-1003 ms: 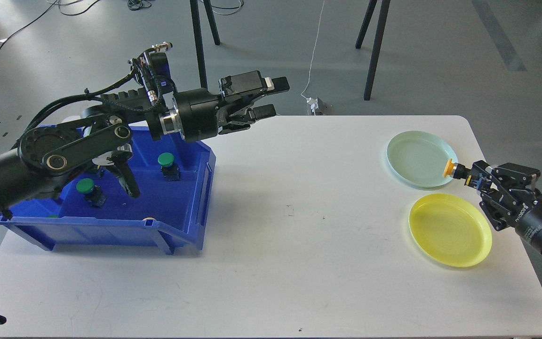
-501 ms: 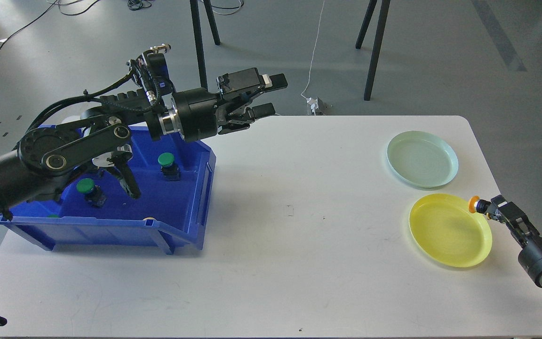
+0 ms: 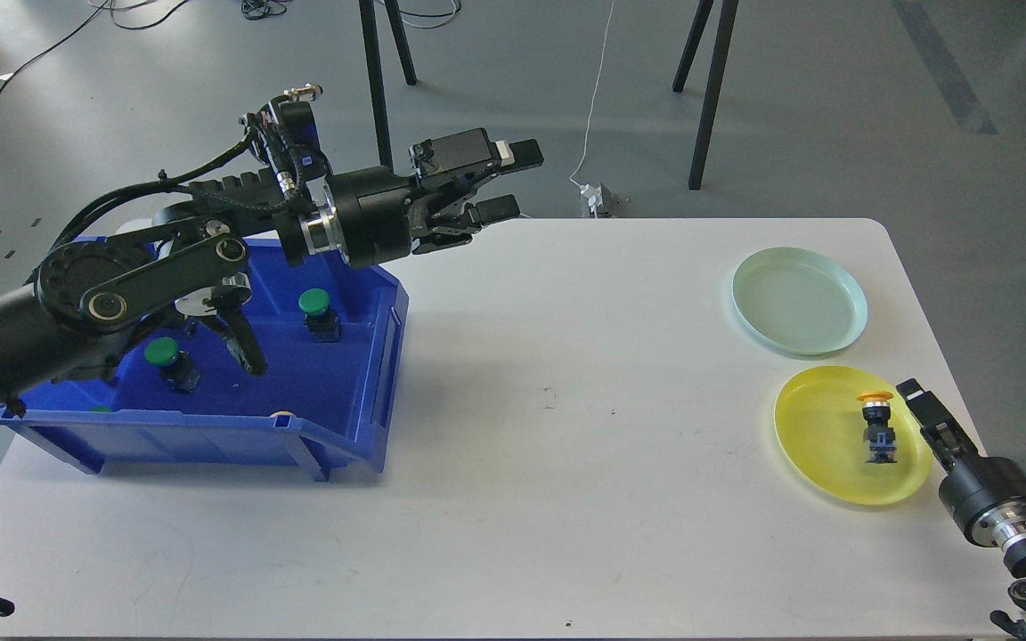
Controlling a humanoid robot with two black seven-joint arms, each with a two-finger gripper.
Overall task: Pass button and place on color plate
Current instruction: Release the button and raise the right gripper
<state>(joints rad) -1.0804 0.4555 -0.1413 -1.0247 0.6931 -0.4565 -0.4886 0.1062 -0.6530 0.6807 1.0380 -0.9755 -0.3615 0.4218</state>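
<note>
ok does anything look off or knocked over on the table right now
One thing stands out. The yellow-capped push button lies on its side on the round yellow plate, the pale green plate is bare, and two green-capped buttons sit upright in the blue plastic bin.

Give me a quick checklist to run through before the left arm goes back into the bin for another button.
1. Yellow button resting on the yellow plate: ok.
2. Right gripper clear of that button: ok, it sits just beside it; whether its fingers are open: cannot tell.
3. Left gripper open and holding nothing: ok.
4. Green buttons left in the blue bin: ok.
5. Green plate free to receive one: ok.
6. Left arm's path down to the buttons: cannot tell, the arm hides part of the bin.
</note>
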